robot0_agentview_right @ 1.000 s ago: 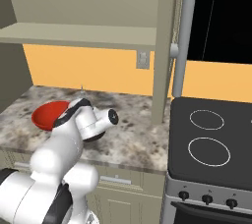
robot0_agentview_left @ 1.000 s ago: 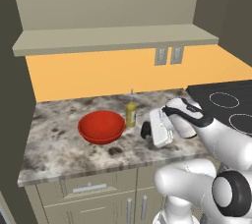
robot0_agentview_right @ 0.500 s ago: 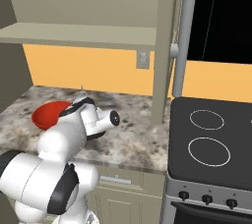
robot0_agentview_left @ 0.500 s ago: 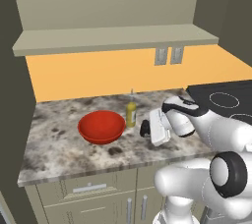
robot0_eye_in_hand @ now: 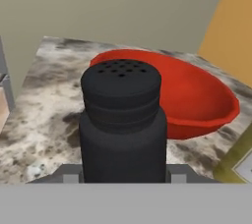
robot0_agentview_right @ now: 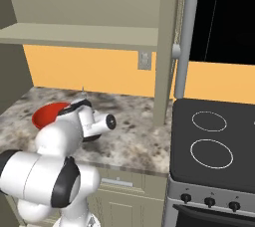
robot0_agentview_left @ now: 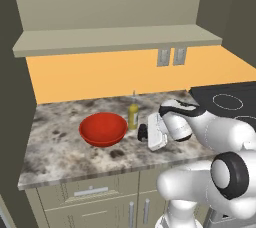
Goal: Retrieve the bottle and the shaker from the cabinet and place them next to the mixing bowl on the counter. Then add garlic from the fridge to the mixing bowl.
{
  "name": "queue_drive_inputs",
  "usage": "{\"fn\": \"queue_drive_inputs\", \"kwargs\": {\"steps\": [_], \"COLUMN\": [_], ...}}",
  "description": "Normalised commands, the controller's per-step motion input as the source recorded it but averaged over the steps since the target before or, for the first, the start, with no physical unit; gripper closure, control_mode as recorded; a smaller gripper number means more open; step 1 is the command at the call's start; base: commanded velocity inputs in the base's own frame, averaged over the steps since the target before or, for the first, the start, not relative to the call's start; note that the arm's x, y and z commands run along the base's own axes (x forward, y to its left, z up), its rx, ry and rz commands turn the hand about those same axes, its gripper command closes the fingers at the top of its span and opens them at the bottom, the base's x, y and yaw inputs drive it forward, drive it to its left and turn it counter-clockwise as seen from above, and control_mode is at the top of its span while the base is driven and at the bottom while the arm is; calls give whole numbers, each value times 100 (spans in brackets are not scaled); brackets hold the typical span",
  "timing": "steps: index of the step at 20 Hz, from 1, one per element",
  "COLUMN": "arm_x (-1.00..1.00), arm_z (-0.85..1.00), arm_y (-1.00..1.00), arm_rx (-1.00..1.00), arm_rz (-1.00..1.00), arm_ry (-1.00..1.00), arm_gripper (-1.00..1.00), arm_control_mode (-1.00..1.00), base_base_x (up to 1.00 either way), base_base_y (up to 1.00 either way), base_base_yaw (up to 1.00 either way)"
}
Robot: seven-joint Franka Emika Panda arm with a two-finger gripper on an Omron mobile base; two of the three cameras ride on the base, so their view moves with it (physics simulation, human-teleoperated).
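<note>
Tool [robot0_agentview_left: 144,133] pinches the shaker [robot0_eye_in_hand: 123,120] low over the table [robot0_agentview_left: 60,147], just right of the bowl [robot0_agentview_left: 103,128] and near the bottle [robot0_agentview_left: 133,114], likely so it can be set beside them. Nothing lies in the bowl, so the garlic step looks undone.

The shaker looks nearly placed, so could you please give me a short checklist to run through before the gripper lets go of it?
1. Gripper shut on the shaker: ok.
2. Shaker upright, holed top up: ok.
3. Shaker close beside the mixing bowl: ok.
4. Bottle already standing on the counter by the bowl: ok.
5. Shaker base resting on the counter: cannot tell, base hidden.
6. Room between shaker and bottle: ok, apart.
</note>
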Motion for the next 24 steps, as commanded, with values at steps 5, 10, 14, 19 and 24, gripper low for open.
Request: {"fn": "queue_drive_inputs", "kwargs": {"steps": [5,10,14,19,24], "arm_x": [9,16,20,13,0], "arm_z": [-11,-15,-21,-17,-19], "arm_y": [8,0,0,0,0], "arm_rx": [0,0,0,1,6], "arm_rz": [-2,-8,-13,-13,-7], "arm_ry": [0,0,1,5,1], "arm_gripper": [100,100,100,100,100], "arm_control_mode": [-100,-100,-100,-100,-100], "base_base_x": [0,0,0,0,0], "base_base_y": [0,0,0,0,0], "base_base_yaw": [0,0,0,0,0]}}
